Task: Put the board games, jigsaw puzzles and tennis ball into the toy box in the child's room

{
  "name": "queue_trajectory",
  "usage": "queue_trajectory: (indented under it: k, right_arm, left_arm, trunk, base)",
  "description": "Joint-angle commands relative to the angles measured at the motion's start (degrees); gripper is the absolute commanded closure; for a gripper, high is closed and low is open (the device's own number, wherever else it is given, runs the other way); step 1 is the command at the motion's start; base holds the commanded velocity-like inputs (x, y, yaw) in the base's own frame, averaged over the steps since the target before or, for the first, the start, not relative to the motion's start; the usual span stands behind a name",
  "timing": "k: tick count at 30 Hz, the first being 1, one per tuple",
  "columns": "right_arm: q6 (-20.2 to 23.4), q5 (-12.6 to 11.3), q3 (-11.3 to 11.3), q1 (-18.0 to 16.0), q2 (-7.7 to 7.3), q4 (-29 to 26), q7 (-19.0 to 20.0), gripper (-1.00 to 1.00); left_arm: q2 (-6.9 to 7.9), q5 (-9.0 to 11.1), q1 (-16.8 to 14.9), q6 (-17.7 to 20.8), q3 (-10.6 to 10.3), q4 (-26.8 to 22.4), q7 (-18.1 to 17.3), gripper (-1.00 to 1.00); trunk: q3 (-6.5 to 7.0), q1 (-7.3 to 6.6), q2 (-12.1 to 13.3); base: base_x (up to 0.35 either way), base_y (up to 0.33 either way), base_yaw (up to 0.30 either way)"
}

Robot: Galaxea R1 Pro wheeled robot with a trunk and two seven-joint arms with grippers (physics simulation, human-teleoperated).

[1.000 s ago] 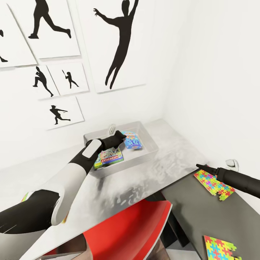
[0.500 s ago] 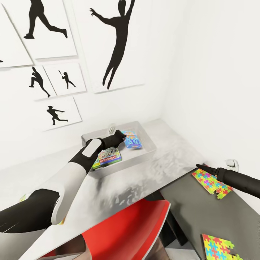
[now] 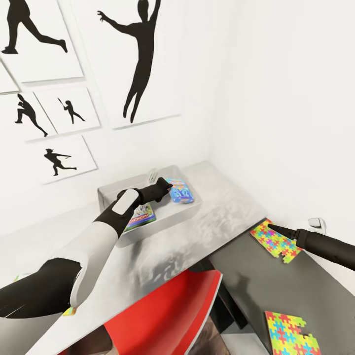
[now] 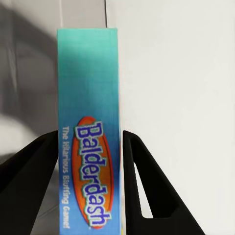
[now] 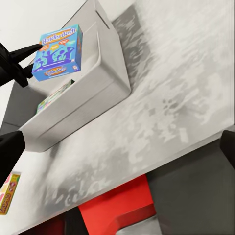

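Rightward the camera has swung; left hand point(image 3: 166, 187) grips the blue "Balderdash" box point(image 3: 181, 191) above the toy box point(image 3: 162, 224).

My table point(image 3: 217, 217) carries the toy box point(image 3: 111, 190) on its pale part, two puzzles point(image 3: 273, 240) point(image 3: 291, 334) on the dark part.

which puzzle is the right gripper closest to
The far puzzle, up by the wall: the right gripper hovers at its edge. The other puzzle lies apart, toward the desk's near end.
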Motion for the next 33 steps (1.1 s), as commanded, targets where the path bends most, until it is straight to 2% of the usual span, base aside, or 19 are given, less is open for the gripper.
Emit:
queue_trajectory:
  k: [1, 33]
  right_arm:
    - [0.2, 0.3, -0.1, 0.0, -0.01, 0.0, 0.4, -1.00]
    - [0.2, 0.3, -0.1, 0.0, -0.03, 0.0, 0.4, -1.00]
  left_arm:
    - [0.02, 0.1, 0.0, 0.1, -0.1, 0.0, -0.2, 1.00]
    - [0.58, 0.0, 0.6, -0.2, 0.0, -0.2, -0.8, 1.00]
  trunk:
    - [-0.09, 0.03, -0.1]
    - [-0.09, 0.03, -0.1]
  base:
    - [0.000, 0.000, -0.049]
    - [0.000, 0.000, -0.009]
